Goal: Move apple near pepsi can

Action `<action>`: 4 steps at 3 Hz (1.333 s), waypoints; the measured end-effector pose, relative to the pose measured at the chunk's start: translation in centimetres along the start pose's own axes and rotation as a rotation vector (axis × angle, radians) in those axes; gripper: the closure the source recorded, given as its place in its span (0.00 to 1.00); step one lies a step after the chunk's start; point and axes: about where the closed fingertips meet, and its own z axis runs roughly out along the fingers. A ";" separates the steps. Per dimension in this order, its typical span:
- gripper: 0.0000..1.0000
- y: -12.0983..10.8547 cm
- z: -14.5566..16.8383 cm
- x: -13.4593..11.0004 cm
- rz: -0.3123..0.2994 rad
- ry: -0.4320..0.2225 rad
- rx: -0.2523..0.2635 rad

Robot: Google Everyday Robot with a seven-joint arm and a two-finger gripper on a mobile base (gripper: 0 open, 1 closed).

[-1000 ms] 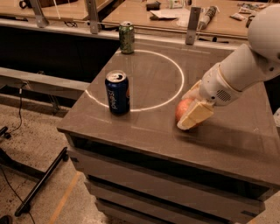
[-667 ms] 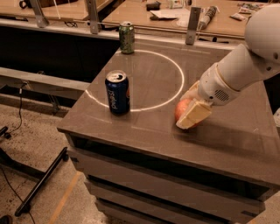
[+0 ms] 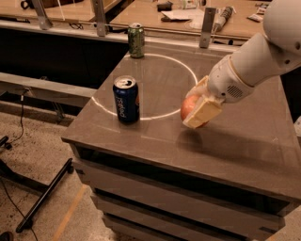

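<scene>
Red-orange apple (image 3: 188,104) sits clamped between the cream fingers (image 3: 203,113) of the claw (image 3: 194,112). It is to the right of the pepsi can (image 3: 126,100), apart from it, and seemingly just clear of the tabletop (image 3: 244,141). The grip looks shallow on a smooth, round fruit, so the apple may slip out and roll toward the near edge. If carried too low or too far left, apple or claw could topple the can, which stands close to the front-left corner. The tabletop is a dull grey-brown slab marked with a thin white circle (image 3: 188,70); a green can (image 3: 136,41) stands at its far edge. Wooden benches (image 3: 141,14) lie behind, with speckled floor (image 3: 37,141) below.
</scene>
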 end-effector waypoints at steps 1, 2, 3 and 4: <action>1.00 0.0 0.1 -2.7 -0.042 -0.034 -0.022; 1.00 0.7 2.1 -6.4 -0.092 -0.048 -0.074; 1.00 1.0 3.5 -7.9 -0.112 -0.044 -0.098; 1.00 0.7 5.5 -8.3 -0.092 0.001 -0.107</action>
